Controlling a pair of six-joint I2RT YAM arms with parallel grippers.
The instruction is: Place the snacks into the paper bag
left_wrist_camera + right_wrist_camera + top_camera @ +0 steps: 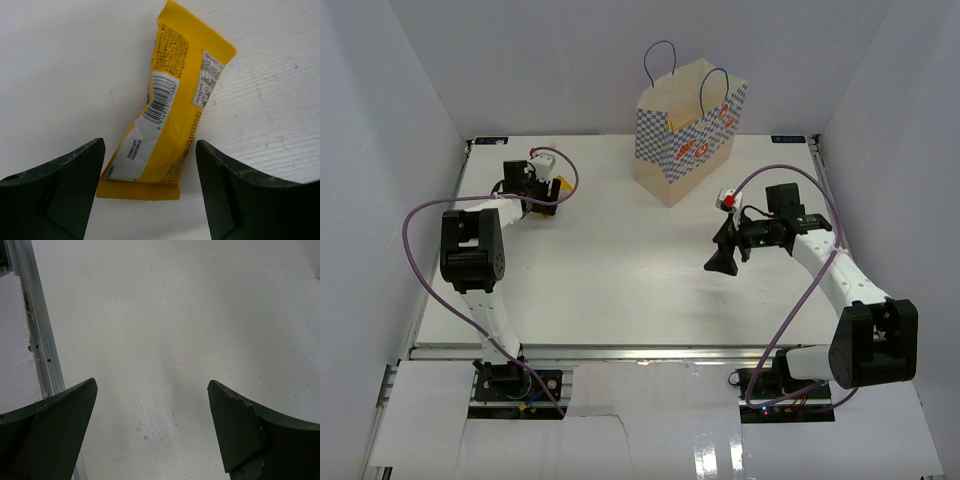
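Observation:
The paper bag stands upright at the table's far middle, tan with blue-white checker print and blue handles. A slim yellow wrapped bar lies on the table at the far left. My left gripper is open above it, its jaws on either side of the bar's near end, apart from it. My right gripper is open and empty above bare table at the right middle. Another yellow snack is in view inside the bag.
A metal rail runs along the table edge in the right wrist view. White walls enclose the table on the left, right and far sides. Purple cables loop beside both arms.

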